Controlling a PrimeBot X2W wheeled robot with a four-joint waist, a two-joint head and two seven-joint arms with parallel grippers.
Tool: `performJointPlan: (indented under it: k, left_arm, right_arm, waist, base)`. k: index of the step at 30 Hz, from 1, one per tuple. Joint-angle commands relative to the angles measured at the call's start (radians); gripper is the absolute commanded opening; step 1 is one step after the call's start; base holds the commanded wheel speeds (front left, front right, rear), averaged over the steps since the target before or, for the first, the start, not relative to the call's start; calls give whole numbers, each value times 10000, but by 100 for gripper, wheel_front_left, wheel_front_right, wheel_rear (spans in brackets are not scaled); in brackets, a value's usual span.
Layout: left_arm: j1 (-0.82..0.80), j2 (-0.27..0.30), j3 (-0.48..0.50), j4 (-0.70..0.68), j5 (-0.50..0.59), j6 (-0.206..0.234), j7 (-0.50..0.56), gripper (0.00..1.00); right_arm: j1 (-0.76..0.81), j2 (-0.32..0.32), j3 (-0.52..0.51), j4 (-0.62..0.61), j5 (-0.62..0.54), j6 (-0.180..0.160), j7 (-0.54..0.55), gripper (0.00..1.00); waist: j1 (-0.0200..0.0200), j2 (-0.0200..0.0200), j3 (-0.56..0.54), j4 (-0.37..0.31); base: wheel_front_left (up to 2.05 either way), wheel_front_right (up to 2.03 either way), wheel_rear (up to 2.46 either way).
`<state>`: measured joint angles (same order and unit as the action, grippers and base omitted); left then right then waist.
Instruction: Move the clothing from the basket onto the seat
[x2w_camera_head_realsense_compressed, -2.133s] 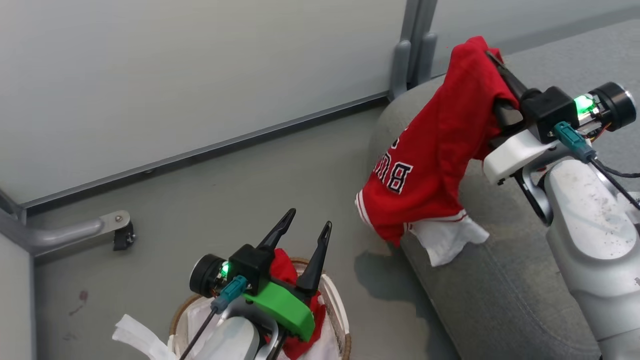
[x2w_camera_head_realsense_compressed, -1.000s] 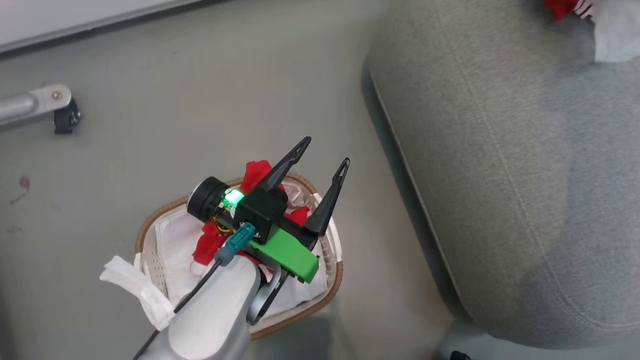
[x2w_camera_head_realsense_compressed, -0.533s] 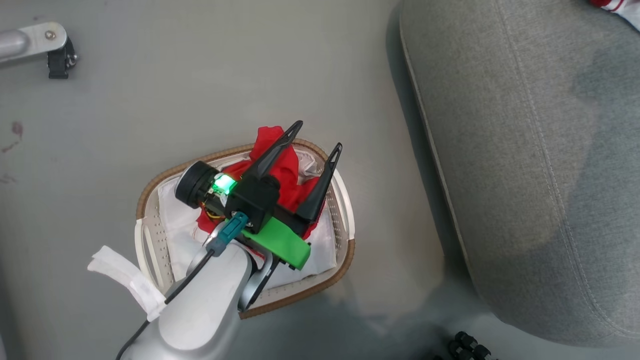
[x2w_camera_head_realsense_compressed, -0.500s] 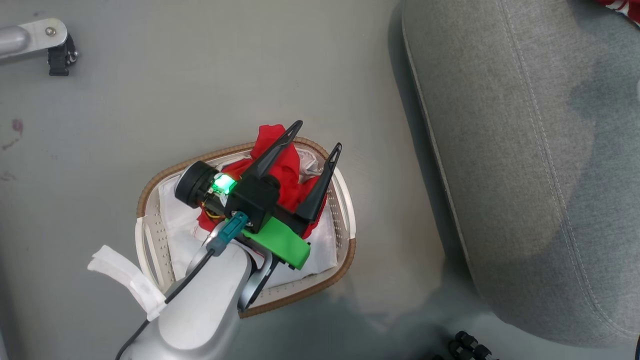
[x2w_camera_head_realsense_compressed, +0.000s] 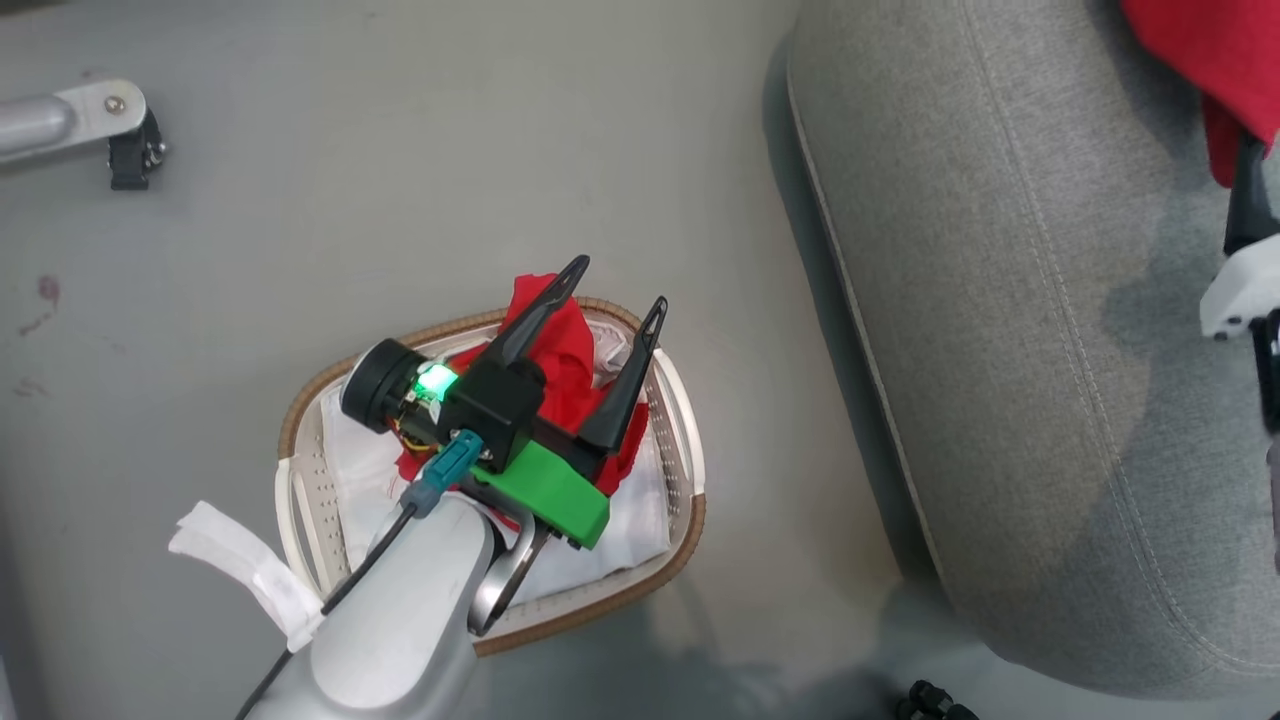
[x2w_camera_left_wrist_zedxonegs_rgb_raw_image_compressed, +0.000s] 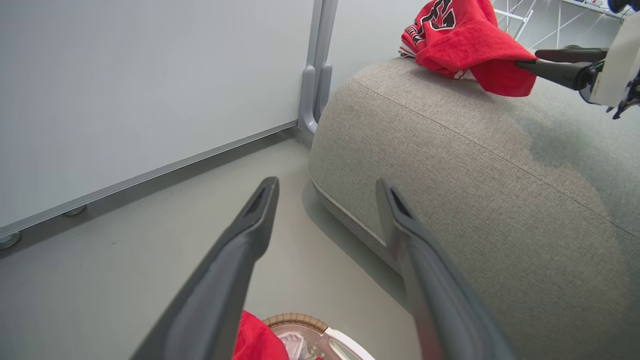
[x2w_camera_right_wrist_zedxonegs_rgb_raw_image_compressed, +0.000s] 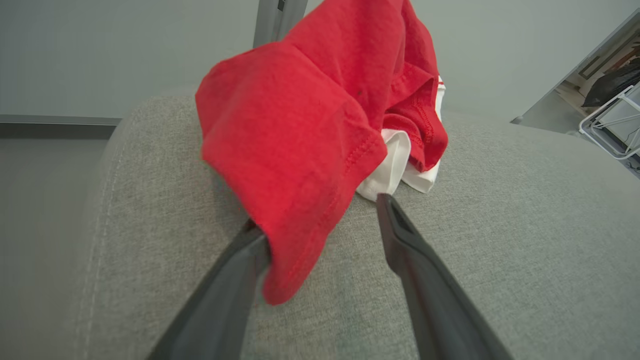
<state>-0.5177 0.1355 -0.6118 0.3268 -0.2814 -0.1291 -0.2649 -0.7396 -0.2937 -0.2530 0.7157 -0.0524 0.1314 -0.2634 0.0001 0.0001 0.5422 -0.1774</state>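
The basket (x2w_camera_head_realsense_compressed: 692, 520) stands on the floor with red clothing (x2w_camera_head_realsense_compressed: 568, 350) bunched on its white liner. My left gripper (x2w_camera_head_realsense_compressed: 617, 287) hovers open just above that heap, nothing between its fingers (x2w_camera_left_wrist_zedxonegs_rgb_raw_image_compressed: 250, 235). To the right lies the grey seat (x2w_camera_head_realsense_compressed: 1000, 350). A red jersey (x2w_camera_left_wrist_zedxonegs_rgb_raw_image_compressed: 450, 35) with white trim rests on the seat's top (x2w_camera_left_wrist_zedxonegs_rgb_raw_image_compressed: 475, 165). My right gripper (x2w_camera_right_wrist_zedxonegs_rgb_raw_image_compressed: 320, 220) stands open at the jersey, and a red fold (x2w_camera_right_wrist_zedxonegs_rgb_raw_image_compressed: 295, 165) drapes over its left finger. The right finger (x2w_camera_right_wrist_zedxonegs_rgb_raw_image_compressed: 400, 240) is bare.
A metal leg with a black caster (x2w_camera_head_realsense_compressed: 125, 150) reaches in at the upper left. A loose white strip hangs off my left arm's cable. A grey wall panel and post (x2w_camera_left_wrist_zedxonegs_rgb_raw_image_compressed: 317, 75) stand behind the seat. Small black wheels (x2w_camera_head_realsense_compressed: 930, 700) show at the bottom.
The head camera has tilted down toward the basket. The right gripper, earlier shut on the lifted jersey, now stands open with the jersey lying on the seat. The left gripper stays open over the basket.
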Motion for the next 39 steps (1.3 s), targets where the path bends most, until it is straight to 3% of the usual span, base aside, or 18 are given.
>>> performJointPlan:
  k: [1,10,22,33,39]
  left_arm:
    - [180,-24,87,-4,-63,-26,7,100]
    - [881,-157,612,-2,-219,-26,8,100]
    - [2052,-559,1901,107,-300,-26,7,100]
    - [3422,-739,4316,141,83,17,7,100]
    - [4157,-806,5026,126,146,4,7,100]
  right_arm:
    - [339,59,-48,-114,48,-14,-20,100]
    - [1977,410,-94,-878,261,-14,-21,100]
    - [1849,261,686,-1373,270,-14,-19,100]
    - [2836,1656,1400,-2158,383,-14,-20,100]
    - [4011,2262,1736,-2633,492,-14,-20,100]
  waist:
    - [-1,-1,-308,-37]
    - [-1,-1,-1559,-77]
    - [-1,-1,-3449,681]
    - [-1,-1,-4547,1566]
    - [-1,-1,-4880,1983]
  base:
    - [0,0,0]
    - [0,0,0]
    - [0,0,0]
    - [0,0,0]
    - [0,0,0]
